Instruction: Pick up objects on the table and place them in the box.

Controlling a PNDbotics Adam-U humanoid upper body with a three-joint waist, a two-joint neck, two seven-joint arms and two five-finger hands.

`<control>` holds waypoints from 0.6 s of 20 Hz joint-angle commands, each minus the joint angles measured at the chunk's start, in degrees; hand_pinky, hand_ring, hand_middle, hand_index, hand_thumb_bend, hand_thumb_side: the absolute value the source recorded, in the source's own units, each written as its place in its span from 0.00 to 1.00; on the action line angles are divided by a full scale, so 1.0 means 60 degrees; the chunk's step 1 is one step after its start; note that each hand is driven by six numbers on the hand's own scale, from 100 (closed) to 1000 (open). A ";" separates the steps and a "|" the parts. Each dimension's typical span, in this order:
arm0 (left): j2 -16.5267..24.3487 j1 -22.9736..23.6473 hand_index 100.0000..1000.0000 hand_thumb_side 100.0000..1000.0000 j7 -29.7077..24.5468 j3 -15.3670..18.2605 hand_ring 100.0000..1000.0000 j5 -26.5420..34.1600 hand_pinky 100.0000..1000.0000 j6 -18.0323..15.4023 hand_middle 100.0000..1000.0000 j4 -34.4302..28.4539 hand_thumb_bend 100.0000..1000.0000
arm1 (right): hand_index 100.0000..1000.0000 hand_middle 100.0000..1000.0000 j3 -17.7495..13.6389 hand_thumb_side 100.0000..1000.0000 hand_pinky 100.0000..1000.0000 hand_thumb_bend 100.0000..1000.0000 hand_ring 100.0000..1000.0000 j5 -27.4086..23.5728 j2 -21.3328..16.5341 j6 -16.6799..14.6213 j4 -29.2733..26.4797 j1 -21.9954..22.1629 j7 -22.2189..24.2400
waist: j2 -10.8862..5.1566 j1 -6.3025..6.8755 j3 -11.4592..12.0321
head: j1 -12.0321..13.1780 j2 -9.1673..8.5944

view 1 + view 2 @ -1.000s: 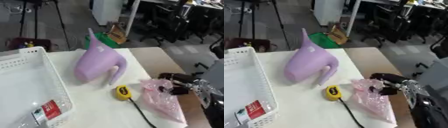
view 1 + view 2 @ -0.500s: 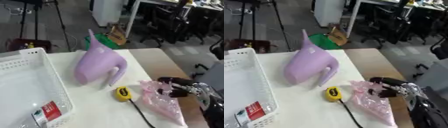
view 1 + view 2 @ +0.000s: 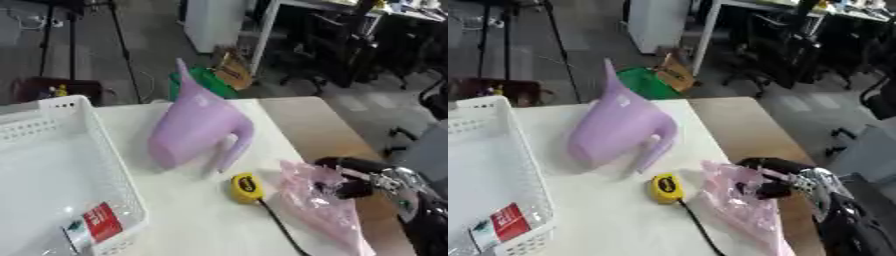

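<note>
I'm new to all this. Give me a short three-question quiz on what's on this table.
1. True or false: the lilac plastic watering jug lies inside the white mesh basket.
2. Which thing does the right hand touch? A) the small yellow tape measure B) the pink crinkled plastic bag C) the red-labelled bottle
3. Fill in: the red-labelled bottle lies in the ____.

Key: 1 false; 2 B; 3 basket.

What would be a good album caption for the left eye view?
Robot's right hand grasps a pink plastic bag beside a yellow tape measure, lilac watering can and white basket.
</note>
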 commanded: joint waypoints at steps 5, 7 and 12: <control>-0.0036 -0.0115 0.76 1.00 -0.0025 -0.0039 0.95 0.0001 0.91 -0.0053 0.87 -0.0168 0.00 | 1.00 0.88 0.0133 0.77 0.58 0.23 0.79 -0.0252 -0.0496 -0.0948 0.0144 -0.0141 0.0971 | -0.0198 -0.0005 -0.0052 | -0.0030 -0.0107; -0.0037 -0.0107 0.76 1.00 -0.0027 -0.0041 0.95 0.0000 0.91 -0.0056 0.87 -0.0168 0.00 | 1.00 0.87 0.0152 0.76 0.58 0.23 0.79 -0.0346 -0.0505 -0.0985 0.0177 -0.0152 0.1027 | -0.0202 -0.0008 -0.0055 | -0.0034 -0.0100; -0.0038 -0.0094 0.76 1.00 -0.0027 -0.0038 0.96 0.0002 0.91 -0.0051 0.87 -0.0168 0.00 | 0.93 0.65 0.0208 0.65 0.33 0.22 0.61 -0.0632 -0.0535 -0.1130 0.0276 -0.0200 0.1334 | -0.0211 -0.0014 -0.0053 | -0.0053 -0.0084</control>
